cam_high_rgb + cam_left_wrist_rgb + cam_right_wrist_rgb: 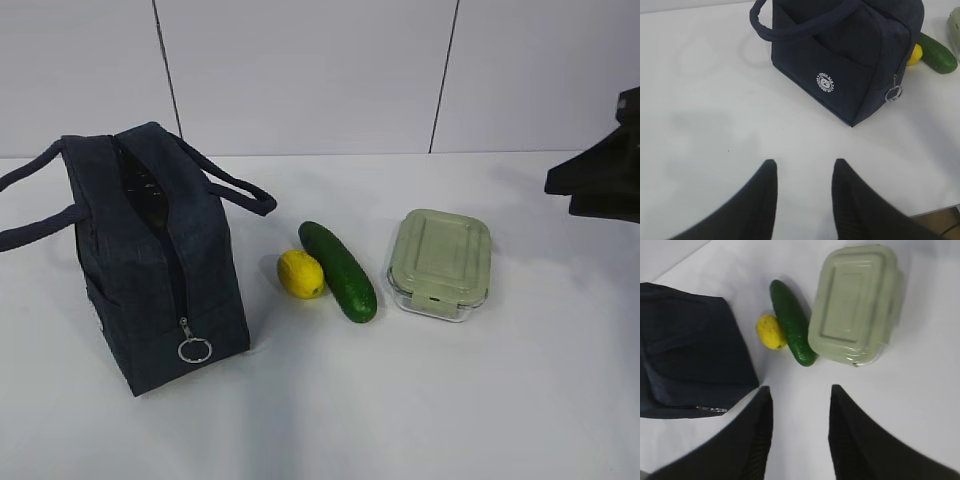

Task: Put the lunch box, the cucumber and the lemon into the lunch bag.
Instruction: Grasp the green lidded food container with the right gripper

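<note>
The navy lunch bag (150,250) stands at the left of the white table, its top zipper partly open and its silver ring pull (194,350) hanging at the front. The yellow lemon (301,273) lies to its right, touching the dark green cucumber (338,270). The lunch box (441,262) with the pale green lid sits further right. My left gripper (804,165) is open and empty over bare table, short of the bag (845,50). My right gripper (800,390) is open and empty, above the table near the cucumber (792,322), lemon (771,331) and lunch box (856,302).
A dark part of the right arm (605,165) shows at the right edge of the exterior view. The bag's two strap handles (30,200) stick out to the left and right. A white panelled wall stands behind the table. The table's edge (940,207) shows in the left wrist view.
</note>
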`<control>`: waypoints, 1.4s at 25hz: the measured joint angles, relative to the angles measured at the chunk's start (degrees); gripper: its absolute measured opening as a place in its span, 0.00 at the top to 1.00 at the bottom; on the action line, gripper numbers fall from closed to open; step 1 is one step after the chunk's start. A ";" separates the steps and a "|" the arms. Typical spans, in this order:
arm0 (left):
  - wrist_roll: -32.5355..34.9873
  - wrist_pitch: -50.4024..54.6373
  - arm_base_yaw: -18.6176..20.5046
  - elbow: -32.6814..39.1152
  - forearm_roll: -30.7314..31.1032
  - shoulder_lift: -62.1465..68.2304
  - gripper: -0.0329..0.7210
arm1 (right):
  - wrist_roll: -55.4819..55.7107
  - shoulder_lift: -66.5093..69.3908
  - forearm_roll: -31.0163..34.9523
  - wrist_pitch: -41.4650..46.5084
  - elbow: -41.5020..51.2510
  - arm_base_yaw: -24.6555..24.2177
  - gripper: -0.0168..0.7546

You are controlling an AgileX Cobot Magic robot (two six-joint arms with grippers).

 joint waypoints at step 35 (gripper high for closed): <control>0.00 0.00 0.00 0.00 0.00 0.00 0.63 | -39.09 31.17 22.42 14.53 -1.76 -10.49 0.64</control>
